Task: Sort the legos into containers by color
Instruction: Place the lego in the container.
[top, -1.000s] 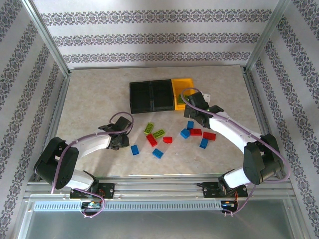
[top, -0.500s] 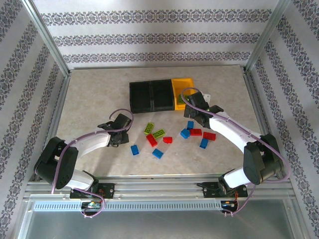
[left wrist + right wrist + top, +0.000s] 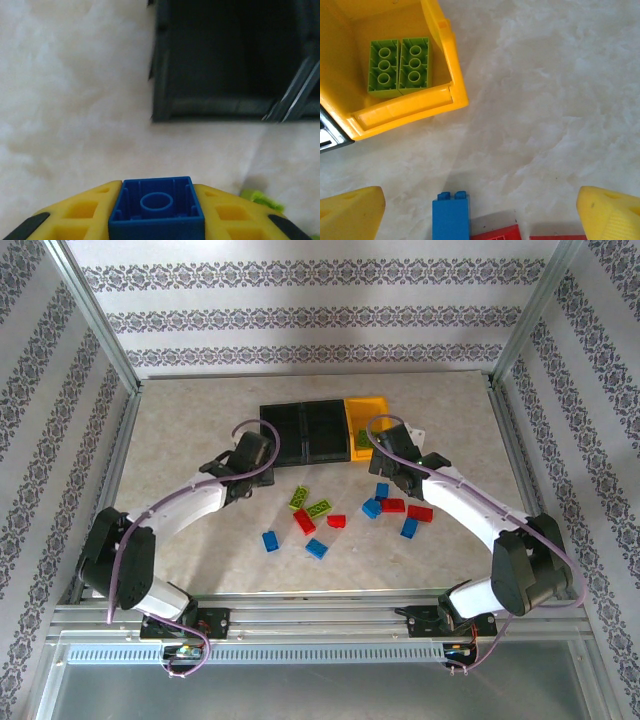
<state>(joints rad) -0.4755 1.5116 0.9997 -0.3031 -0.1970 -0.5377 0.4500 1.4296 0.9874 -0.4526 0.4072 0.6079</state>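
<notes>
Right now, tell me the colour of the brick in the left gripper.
Blue. The brick shows best in the left wrist view.

A blue studded plastic brick is seen. Two lime-green studded bricks are shown in a yellow-orange plastic bin. Two black plastic bins are set on a cream marbled tabletop.

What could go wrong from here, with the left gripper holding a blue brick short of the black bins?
1. The left gripper holds the blue brick short of the black bin's near wall; released here, it would likely land on the table, not inside.
2. The right gripper hangs open above a loose blue brick right beside a red brick; closing carelessly might catch both colours.
</notes>
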